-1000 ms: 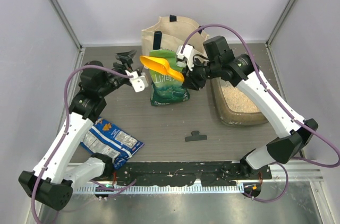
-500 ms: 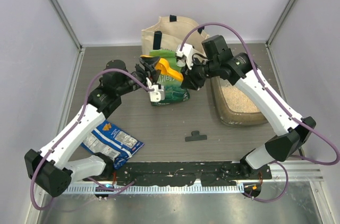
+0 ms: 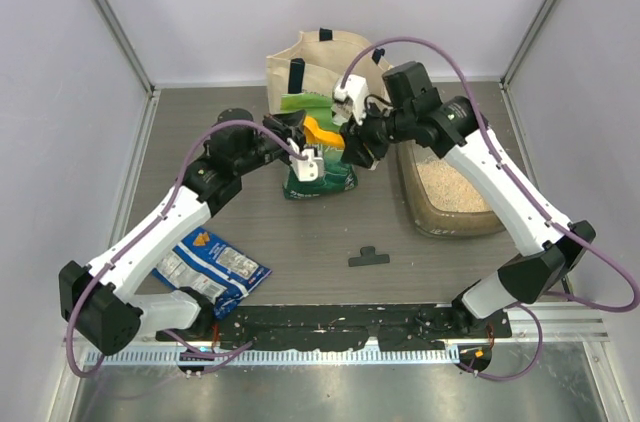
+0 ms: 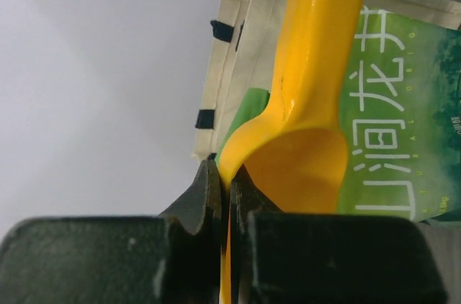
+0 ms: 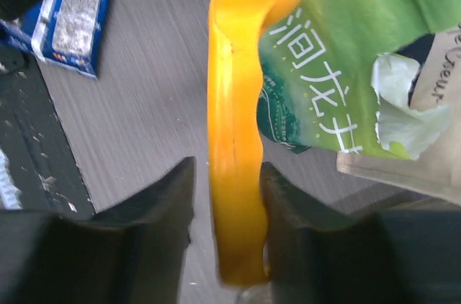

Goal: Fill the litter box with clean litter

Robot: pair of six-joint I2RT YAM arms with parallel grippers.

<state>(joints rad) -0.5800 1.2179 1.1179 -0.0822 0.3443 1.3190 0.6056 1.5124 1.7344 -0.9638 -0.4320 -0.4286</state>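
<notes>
A yellow scoop (image 3: 322, 131) hangs over the green-and-white pouch (image 3: 320, 178) in front of the tote bag. My left gripper (image 3: 300, 133) is shut on the thin rim of the scoop's bowl (image 4: 302, 167), which runs between the closed fingers (image 4: 209, 189). My right gripper (image 3: 349, 143) straddles the scoop's handle (image 5: 234, 174); its jaws stand parted, with a gap showing on one side of the handle. The litter box (image 3: 440, 225) sits on the table at the right, with clean litter (image 3: 448, 187) in it.
A cream canvas tote bag (image 3: 322, 54) stands at the back behind the pouch. A blue snack bag (image 3: 212, 264) lies at the front left. A small black clip (image 3: 368, 257) lies near the table's front middle.
My left arm swung right to the scoop and its jaws shut on the bowl's rim. The right jaws have loosened around the handle. The scoop has stayed at about the same height over the pouch.
</notes>
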